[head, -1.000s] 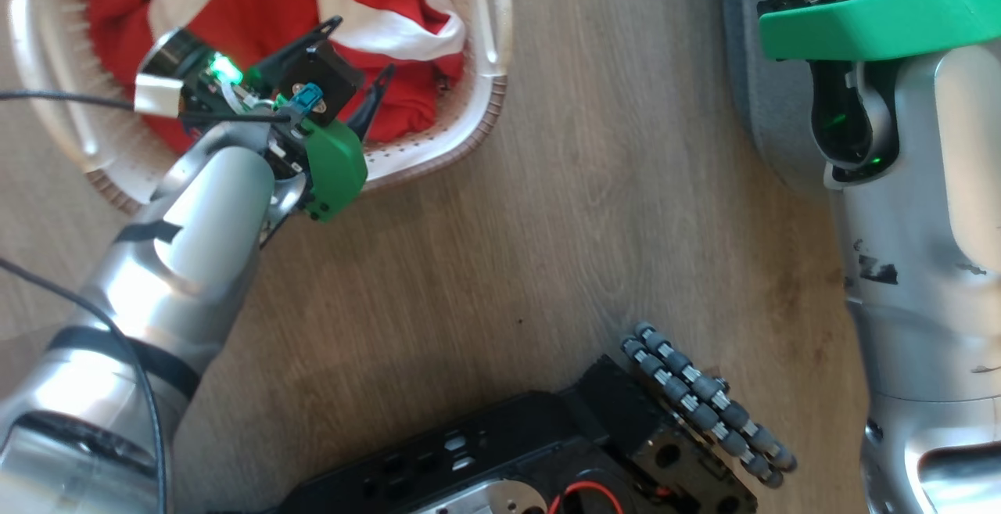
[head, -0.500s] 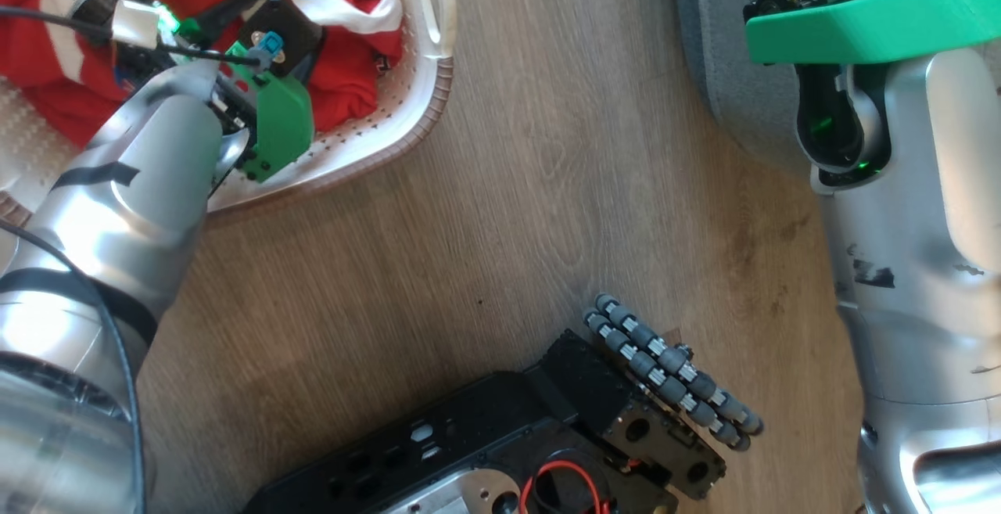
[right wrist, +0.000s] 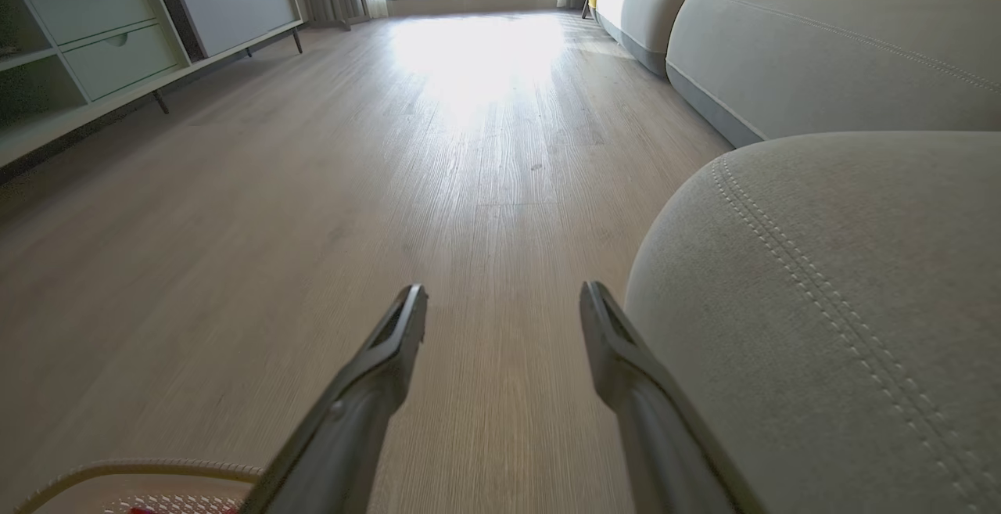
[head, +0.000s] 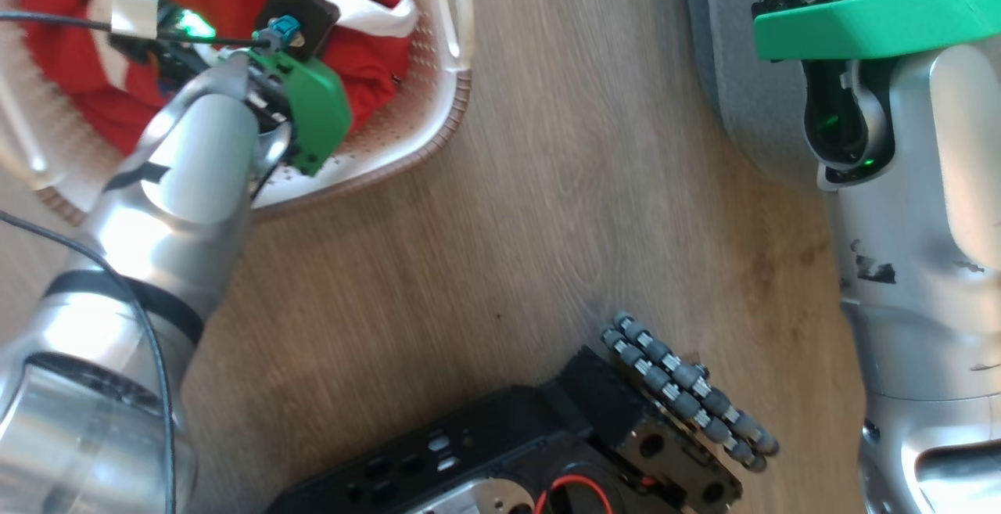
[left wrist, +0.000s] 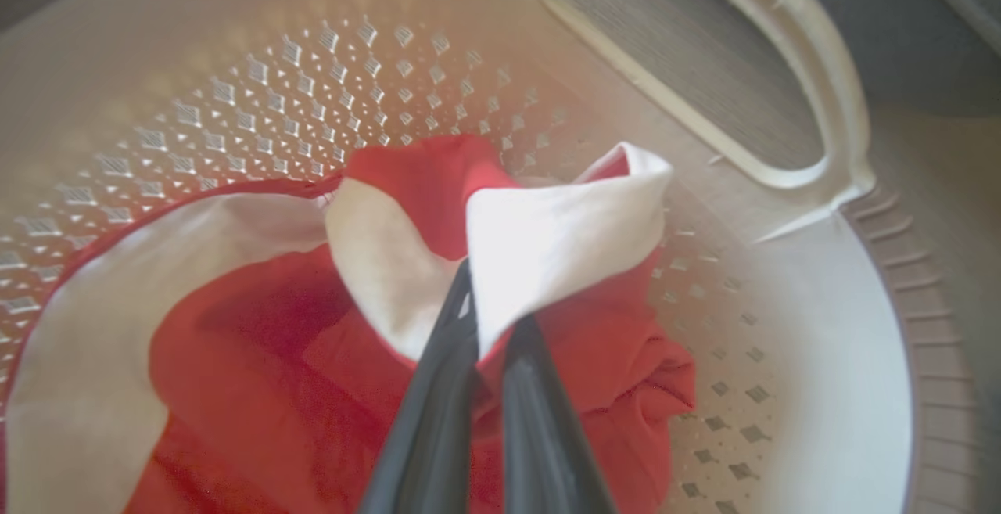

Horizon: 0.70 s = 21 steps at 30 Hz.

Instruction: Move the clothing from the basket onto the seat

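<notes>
The bright red clothing with white trim lies bunched in the cream perforated basket on the floor at the head view's upper left. My left wrist reaches down into it. In the left wrist view my left gripper is shut on a raised white-and-red fold of the clothing, with the basket wall behind it. My right gripper hangs open over the floor, nothing between its fingers. The grey seat with its line of stitching lies just to its right, and the seat corner is beside my right arm.
Wooden floor separates basket and seat. My black base with its roller wheel sits at the bottom. In the right wrist view a low cabinet lines the left wall and another grey cushion lies beyond the seat.
The left gripper's fingers, spread above the clothing a second ago, have sunk into the basket and shut on a fold. The head camera has shifted. The right arm has stayed still.
</notes>
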Available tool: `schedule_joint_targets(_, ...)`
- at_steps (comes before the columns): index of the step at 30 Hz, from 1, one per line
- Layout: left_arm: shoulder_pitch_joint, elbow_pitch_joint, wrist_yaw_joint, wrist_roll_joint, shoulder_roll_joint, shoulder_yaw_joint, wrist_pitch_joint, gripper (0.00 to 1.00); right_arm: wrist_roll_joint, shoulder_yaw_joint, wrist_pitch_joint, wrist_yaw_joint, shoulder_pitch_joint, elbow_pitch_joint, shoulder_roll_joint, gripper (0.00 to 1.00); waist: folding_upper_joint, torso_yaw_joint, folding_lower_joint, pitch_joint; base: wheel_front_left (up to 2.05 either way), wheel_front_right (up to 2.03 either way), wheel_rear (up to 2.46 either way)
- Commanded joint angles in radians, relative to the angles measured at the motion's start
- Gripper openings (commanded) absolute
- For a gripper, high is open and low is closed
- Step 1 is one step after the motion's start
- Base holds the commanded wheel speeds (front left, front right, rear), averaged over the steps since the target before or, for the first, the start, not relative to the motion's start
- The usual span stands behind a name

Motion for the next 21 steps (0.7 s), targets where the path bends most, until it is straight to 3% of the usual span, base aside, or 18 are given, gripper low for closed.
schedule_joint_targets(1,0.035,-0.044,0.01,-0.017,-0.004,0.032,-0.012,0.0,-0.012,-0.004,-0.006,0.0,0.031,-0.021,0.01,1.0,0.0,0.033,0.0,-0.043,0.0,0.0,0.0)
schedule_joint_targets(21,0.269,-0.321,-0.001,-0.106,-0.073,0.234,-0.013,0.0,-0.154,-0.04,-0.006,0.0,0.132,0.08,0.01,1.0,0.0,0.219,0.0,-0.373,0.0,0.0,0.0)
